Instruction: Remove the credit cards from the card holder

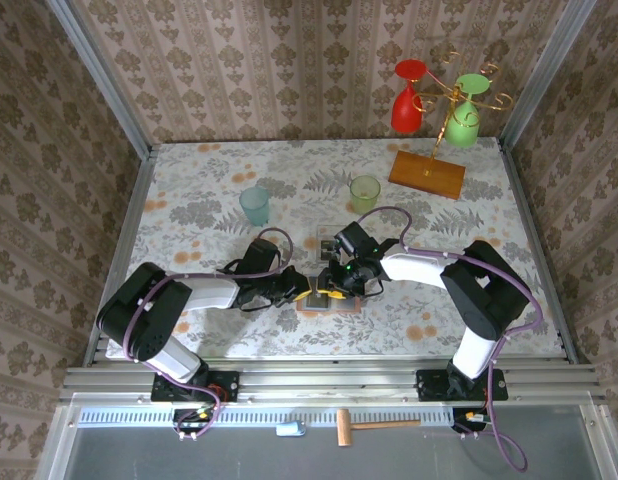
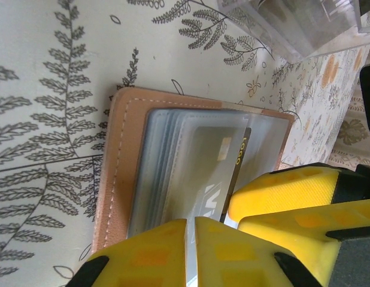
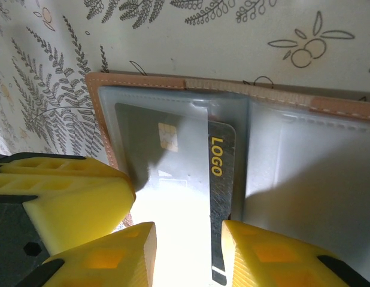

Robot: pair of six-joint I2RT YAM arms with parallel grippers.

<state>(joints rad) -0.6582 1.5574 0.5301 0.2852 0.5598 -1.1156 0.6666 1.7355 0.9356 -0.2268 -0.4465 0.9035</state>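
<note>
The salmon-pink card holder (image 2: 122,149) lies open on the table, its grey-blue pockets facing up (image 3: 143,81). A dark credit card (image 3: 222,179) with yellow lettering sticks partway out of a translucent pocket (image 2: 236,156). My left gripper (image 2: 191,222) is slightly open at the holder's side. Its yellow fingers (image 3: 65,197) sit at the left of the right wrist view. My right gripper (image 3: 188,230) hovers open over the card, one finger on each side of the exposed strip. From above, both grippers (image 1: 307,290) (image 1: 336,288) meet over the holder (image 1: 313,305).
A clear plastic tray (image 1: 327,240) stands just behind the holder (image 2: 293,24). A teal cup (image 1: 255,205) and a green cup (image 1: 365,192) stand farther back. An orange-based stand (image 1: 426,173) with red and green glasses occupies the back right corner.
</note>
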